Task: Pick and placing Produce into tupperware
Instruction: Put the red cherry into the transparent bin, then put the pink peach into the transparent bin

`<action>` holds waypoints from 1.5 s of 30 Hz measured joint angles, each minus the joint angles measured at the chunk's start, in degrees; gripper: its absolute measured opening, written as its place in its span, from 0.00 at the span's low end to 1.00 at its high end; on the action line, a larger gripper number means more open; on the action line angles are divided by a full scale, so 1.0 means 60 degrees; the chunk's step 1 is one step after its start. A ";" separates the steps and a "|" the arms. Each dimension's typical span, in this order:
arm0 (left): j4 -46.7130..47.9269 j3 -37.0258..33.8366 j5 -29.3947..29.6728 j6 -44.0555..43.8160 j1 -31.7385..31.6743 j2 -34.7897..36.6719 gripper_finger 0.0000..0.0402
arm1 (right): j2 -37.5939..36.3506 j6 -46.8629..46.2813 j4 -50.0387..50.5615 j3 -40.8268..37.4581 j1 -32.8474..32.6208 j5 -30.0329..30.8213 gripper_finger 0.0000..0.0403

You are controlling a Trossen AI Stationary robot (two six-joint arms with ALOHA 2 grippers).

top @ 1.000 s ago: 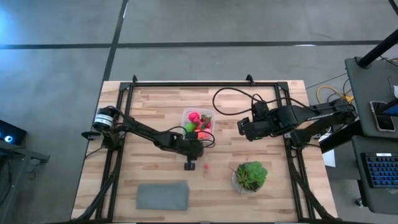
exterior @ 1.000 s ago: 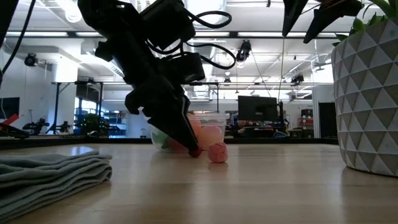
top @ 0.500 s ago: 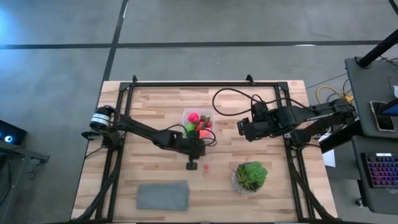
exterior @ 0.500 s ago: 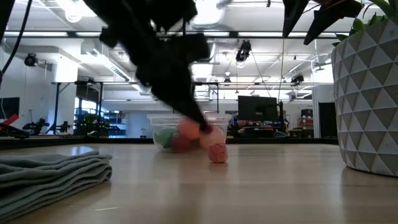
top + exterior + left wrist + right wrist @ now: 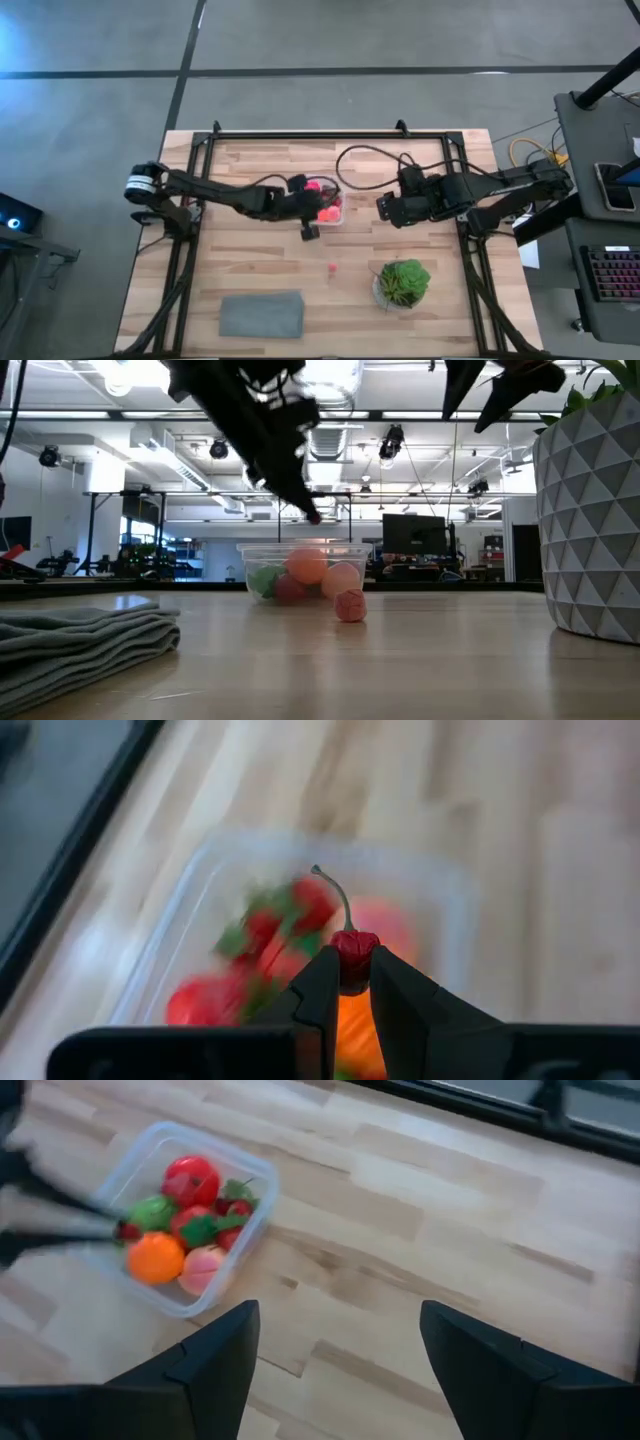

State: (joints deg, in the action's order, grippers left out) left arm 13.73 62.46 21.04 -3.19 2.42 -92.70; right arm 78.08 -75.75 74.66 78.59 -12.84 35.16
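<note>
The left gripper (image 5: 345, 982) hangs over the tupperware (image 5: 322, 203), its fingers pinched tight on a small red cherry-like fruit with a thin stem (image 5: 353, 946). Directly beneath it the clear box holds red, green, orange and peach produce (image 5: 186, 1230). One pink-red piece (image 5: 331, 267) lies loose on the table (image 5: 250, 260), nearer the front edge. Farther right, the right gripper (image 5: 385, 208) hovers beside the box, spread wide and empty.

The left pincer (image 5: 347, 982) pinches a small red cherry (image 5: 353, 946) above the tupperware (image 5: 200, 900).
</note>
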 joint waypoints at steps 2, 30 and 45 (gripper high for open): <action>0.0530 -0.0007 0.0050 -0.0436 -0.0324 -0.0055 0.08 | 0.0142 0.0613 -0.0387 0.0000 0.0003 -0.0083 0.67; 0.3021 -0.0272 -0.0361 -0.3207 0.0455 0.0860 0.61 | 0.1464 0.4392 -0.3980 -0.0004 -0.0201 -0.2719 0.67; 0.3884 -0.2777 0.1803 -0.8655 0.3723 0.3795 0.61 | 0.3376 0.6059 -0.4530 -0.0004 -0.0359 -0.4133 0.65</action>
State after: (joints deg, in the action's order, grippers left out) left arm 37.03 45.79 31.85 -55.12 24.76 -69.93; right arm 98.34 -39.39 47.48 78.56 -14.99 10.36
